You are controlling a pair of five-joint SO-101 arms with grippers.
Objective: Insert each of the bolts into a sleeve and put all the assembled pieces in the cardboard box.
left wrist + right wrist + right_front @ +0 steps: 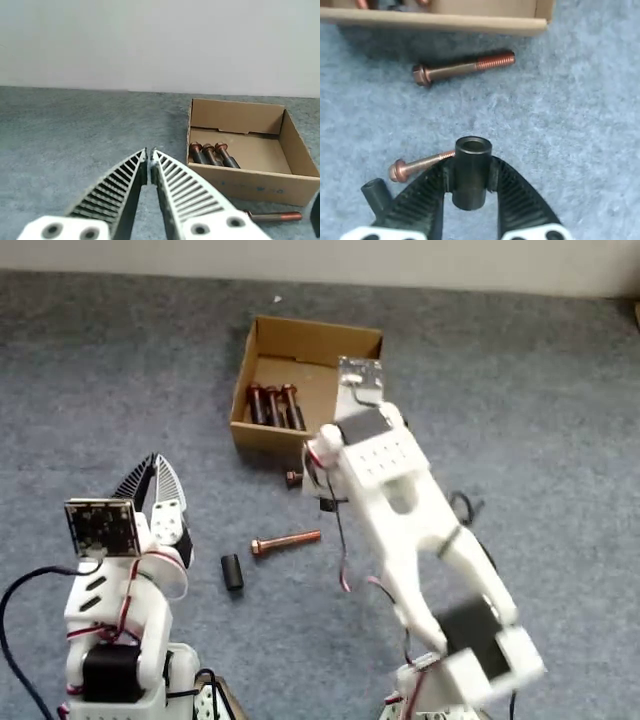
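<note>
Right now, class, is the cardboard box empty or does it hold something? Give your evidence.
Not empty: three sleeved bolts lie side by side inside the cardboard box, near one side wall.

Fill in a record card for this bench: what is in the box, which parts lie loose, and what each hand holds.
box: cardboard box holds three assembled pieces
loose bolts: two on the carpet, near bolt beside the box wall, far bolt farther out
loose sleeve: one spare sleeve by the far bolt
right side: right hand shut on held sleeve
left side: left hand shut, empty
</note>
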